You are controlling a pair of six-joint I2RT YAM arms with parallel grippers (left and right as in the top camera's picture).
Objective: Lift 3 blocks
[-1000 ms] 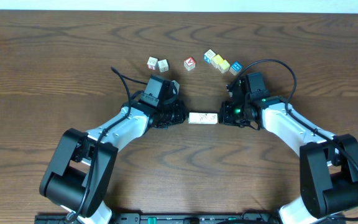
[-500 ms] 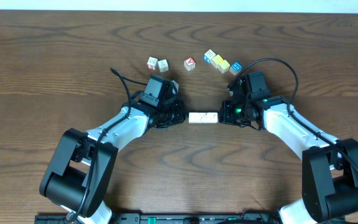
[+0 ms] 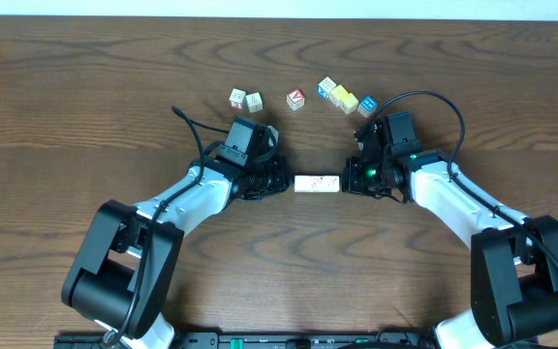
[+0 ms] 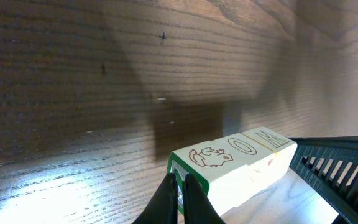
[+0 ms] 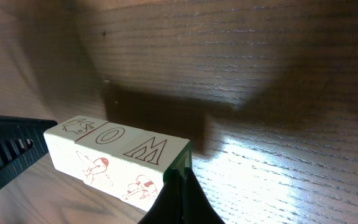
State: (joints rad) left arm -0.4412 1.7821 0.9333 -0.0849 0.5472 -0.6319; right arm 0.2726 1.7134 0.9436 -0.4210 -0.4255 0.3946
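Row of blocks (image 3: 317,183) pinched end-to-end: left gripper (image 3: 281,181) at 9 o'clock, right gripper (image 3: 349,181) at 3, both clenched on nothing. Press inward equally, raise level, matched speed.

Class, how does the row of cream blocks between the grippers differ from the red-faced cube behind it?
The row of cream blocks is three cubes end to end, pressed between the left gripper and right gripper; the red-faced cube sits alone, untouched. The row is pale; the cube shows red. Both bear printed pictures.
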